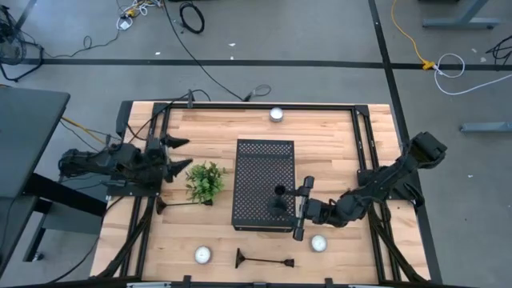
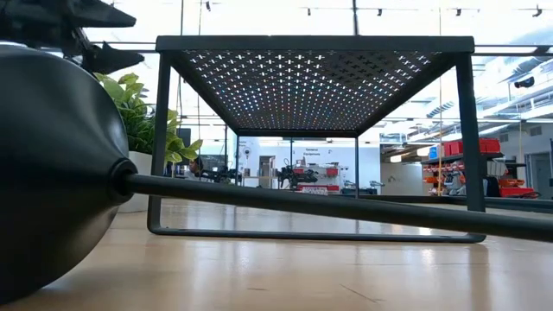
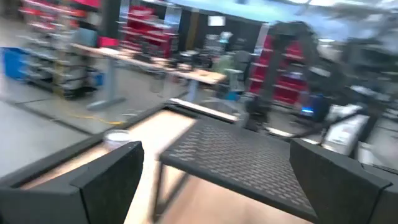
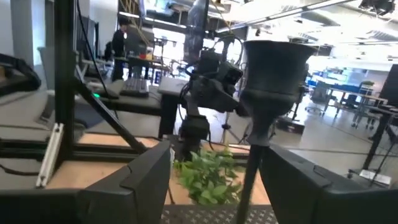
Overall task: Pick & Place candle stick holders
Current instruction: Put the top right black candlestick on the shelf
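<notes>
1. Right gripper [image 1: 302,210] sits at the right edge of the black perforated box [image 1: 264,184], near the box's front right corner, fingers spread and not pinching anything.
2. Standing upright on that box, just beside those fingers, is one candle stick holder [image 1: 279,202]; the right wrist view shows its cup [image 4: 273,65] and thin stem rising between the two fingers [image 4: 130,183], with a gap on each side.
3. Second candle stick holder [image 1: 264,259] lies on its side near the table's front edge, between two white candles [image 1: 203,254], base toward the left one.
4. Third candle stick holder [image 1: 181,205] lies flat in front of the small green plant [image 1: 205,181], left of the box.
5. The low view is filled by a lying holder's round base [image 2: 52,168] and its stem running across to the right.
6. Left gripper [image 1: 178,157] hangs over the table's left side beside the plant, fingers wide apart, empty.
7. Another white candle [image 1: 277,114] sits at the table's back edge; one more [image 1: 319,242] is by the right gripper, toward the front.
</notes>
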